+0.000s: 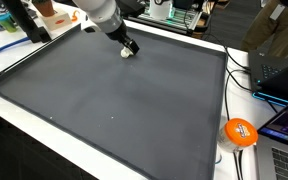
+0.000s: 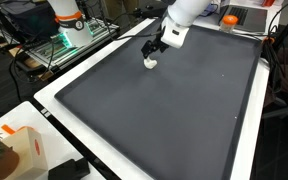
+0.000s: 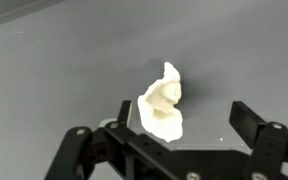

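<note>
Claw wide open, gripping nothing, low over crumpled white soft lump, jaws straddling it; lump lies loose on flat dark grey mat.

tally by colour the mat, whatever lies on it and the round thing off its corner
white: 1, lump
orange: 1, round thing
grey: 1, mat
total: 3

Crumpled white lump, lying on grey mat
</note>
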You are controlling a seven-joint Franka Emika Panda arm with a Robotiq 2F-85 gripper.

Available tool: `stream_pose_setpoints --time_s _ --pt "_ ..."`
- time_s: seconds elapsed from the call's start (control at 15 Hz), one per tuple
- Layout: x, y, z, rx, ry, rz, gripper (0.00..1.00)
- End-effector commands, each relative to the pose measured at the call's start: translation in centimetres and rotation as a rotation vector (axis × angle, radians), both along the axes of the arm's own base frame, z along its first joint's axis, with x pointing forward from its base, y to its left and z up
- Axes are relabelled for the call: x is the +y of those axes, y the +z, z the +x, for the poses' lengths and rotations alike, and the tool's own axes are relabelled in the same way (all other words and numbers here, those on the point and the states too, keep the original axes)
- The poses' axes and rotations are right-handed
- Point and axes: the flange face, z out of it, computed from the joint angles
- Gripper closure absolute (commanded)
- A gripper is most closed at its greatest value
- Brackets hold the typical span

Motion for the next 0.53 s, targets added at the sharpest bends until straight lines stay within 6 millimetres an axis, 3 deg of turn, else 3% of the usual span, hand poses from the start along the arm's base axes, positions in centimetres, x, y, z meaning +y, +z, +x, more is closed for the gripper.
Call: stream_pose_setpoints --time_s 0.0,0.47 --pt "-0.7 0.9 -2.2 -0.055 -0.014 0.019 0.0" --pt "-0.6 3.7 -6.4 -0.247 -0.017 0.006 0.0"
